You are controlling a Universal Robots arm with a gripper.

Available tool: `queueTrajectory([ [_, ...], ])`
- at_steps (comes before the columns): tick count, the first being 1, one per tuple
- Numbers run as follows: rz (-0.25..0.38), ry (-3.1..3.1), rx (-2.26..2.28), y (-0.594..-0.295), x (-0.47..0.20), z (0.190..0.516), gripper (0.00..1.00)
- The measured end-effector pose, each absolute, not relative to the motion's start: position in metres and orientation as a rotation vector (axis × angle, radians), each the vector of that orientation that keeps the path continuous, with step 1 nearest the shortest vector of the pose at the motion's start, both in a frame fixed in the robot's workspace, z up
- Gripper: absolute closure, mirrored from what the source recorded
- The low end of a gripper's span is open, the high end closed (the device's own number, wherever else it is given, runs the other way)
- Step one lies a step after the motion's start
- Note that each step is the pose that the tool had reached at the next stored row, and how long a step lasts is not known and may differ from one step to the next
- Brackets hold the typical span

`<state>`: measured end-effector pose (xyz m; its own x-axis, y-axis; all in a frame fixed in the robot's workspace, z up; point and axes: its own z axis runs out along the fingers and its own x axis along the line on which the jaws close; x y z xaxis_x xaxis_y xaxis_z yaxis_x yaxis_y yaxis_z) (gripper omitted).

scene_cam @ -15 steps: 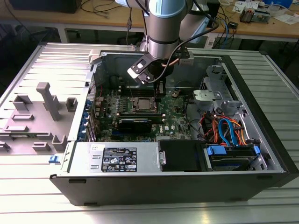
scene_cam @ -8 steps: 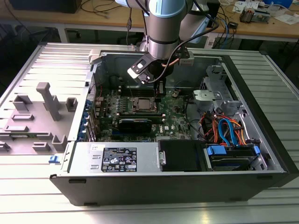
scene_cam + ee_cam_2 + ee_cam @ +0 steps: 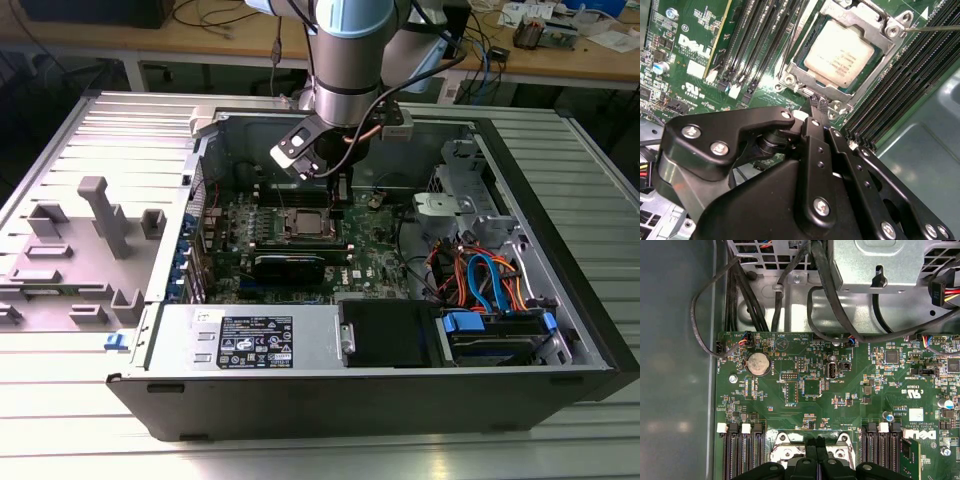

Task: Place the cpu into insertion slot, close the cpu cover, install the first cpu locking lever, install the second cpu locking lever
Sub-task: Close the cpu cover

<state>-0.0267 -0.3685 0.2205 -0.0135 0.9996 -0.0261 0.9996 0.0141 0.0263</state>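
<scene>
The cpu (image 3: pixel 840 54) lies under its shut cpu cover (image 3: pixel 795 80); the fingers (image 3: pixel 814 103), pressed together beside it, seem at the locking step, needing a steady push.

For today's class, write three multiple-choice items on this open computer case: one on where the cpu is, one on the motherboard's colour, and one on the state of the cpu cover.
1. Where is the cpu?
A. On the grey tray outside the case
B. Seated on the motherboard
C. On the power supply

2. What colour is the motherboard?
A. Red
B. White
C. Green

3. How does the cpu cover lie?
A. Down flat around the cpu
B. Standing upright
C. Off the board, on the table

Answers: 1 B, the second wrist view shows it seated on the board; 2 C, the board is green in both wrist views; 3 A, its frame lies flat around the chip's top.
</scene>
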Motion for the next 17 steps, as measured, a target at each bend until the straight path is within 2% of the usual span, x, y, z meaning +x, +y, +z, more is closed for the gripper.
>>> queueTrajectory([
  [17, 0.008, 2.252, 2.142, -0.369, -0.078, 0.216, 0.88],
])
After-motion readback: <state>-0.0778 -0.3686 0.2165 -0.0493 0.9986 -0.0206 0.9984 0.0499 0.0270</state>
